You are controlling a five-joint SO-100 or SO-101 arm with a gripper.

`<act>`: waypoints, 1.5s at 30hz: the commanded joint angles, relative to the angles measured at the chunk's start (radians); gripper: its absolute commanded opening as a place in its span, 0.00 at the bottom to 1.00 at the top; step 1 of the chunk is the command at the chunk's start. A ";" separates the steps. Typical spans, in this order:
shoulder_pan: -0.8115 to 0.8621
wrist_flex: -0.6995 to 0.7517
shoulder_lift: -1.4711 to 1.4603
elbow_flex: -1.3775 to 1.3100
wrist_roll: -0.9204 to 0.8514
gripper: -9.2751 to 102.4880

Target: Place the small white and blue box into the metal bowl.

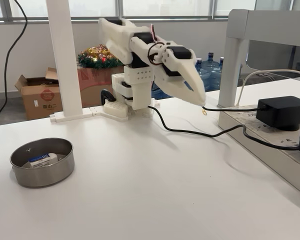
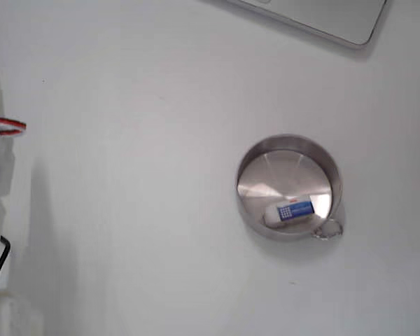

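Steel bowl: the round, shallow, dull silver metal bowl [image 1: 41, 161] sits lower left in a fixed view, right of centre in the other [image 2: 289, 186]; a small wire ring [image 2: 327, 229] hangs at its rim.
Box: the tiny white carton with a blue panel [image 2: 292, 211] lies inside the bowl against its lower wall; its marks are too small to read. From the side [image 1: 43, 159] the bowl's wall hides its lower part.
Gripper: the white plastic two-finger gripper [image 1: 199, 98] hangs above the white table [image 1: 150, 190], upper centre, well apart from the bowl, fingers drawn together, gripping nothing.
Cut off: black cable [image 1: 190, 131] and black adapter [image 1: 282, 111] at the right edge.
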 commanded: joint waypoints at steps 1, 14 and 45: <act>-0.011 0.126 0.086 0.058 -0.011 0.06; 0.000 0.574 0.393 0.055 -0.011 0.06; -0.011 0.749 0.505 0.044 -0.011 0.06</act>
